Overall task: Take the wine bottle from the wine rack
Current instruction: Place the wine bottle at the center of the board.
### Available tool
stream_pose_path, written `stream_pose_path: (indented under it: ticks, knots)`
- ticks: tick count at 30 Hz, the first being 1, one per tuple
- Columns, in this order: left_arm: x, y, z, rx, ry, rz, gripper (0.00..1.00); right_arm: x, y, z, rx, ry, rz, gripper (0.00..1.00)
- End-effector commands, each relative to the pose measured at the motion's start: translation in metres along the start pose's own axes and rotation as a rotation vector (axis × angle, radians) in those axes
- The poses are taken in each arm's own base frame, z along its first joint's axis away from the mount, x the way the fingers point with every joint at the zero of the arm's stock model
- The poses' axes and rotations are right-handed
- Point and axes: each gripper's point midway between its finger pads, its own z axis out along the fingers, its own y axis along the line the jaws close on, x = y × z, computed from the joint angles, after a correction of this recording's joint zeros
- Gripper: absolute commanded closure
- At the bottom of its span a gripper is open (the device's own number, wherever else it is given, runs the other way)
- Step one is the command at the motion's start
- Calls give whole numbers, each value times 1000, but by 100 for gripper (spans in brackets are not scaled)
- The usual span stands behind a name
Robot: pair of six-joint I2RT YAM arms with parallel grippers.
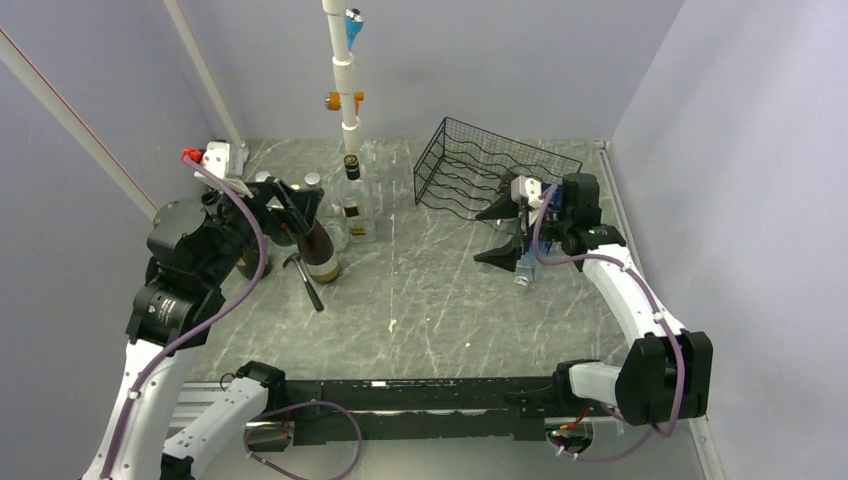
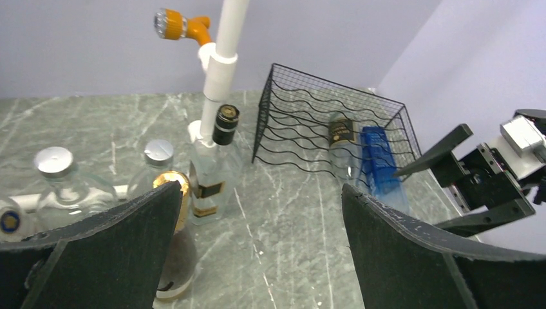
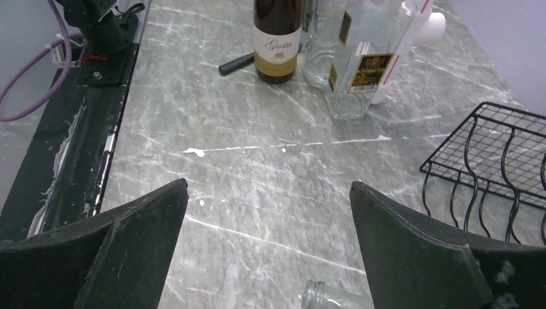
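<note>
Jaws on your left gripper point(image 2: 261, 193) stood wide apart with nothing between them. The wine bottle point(image 1: 321, 257), dark with a cream label, stood upright on the table point(image 1: 430, 310) just beside one of its fingers, near a tall clear bottle point(image 1: 357, 205) and well apart from the wine rack point(image 1: 495, 165) at the back right. Your right gripper point(image 3: 268, 187) was spread open as well, just in front of the rack, with the neck of a clear bottle point(image 3: 325, 297) sticking out of the rack beneath it.

Pale lavender walls point(image 1: 500, 60) enclose a grey-green marbled tabletop point(image 1: 420, 300) under even light.
</note>
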Motion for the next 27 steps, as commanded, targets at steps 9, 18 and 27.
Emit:
stream_pose_path:
  ticks: [9, 18, 27]
  knots:
    - [6, -49, 2, 282, 17, -77, 0, -15, -1, -26, 50, -49, -12, 0]
    - [36, -96, 8, 511, 126, -61, 0, -13, -9, -49, 139, -40, 49, 0]
    - [98, -139, 42, 577, 252, -29, 1, -10, -20, -70, 277, 21, 118, 0]
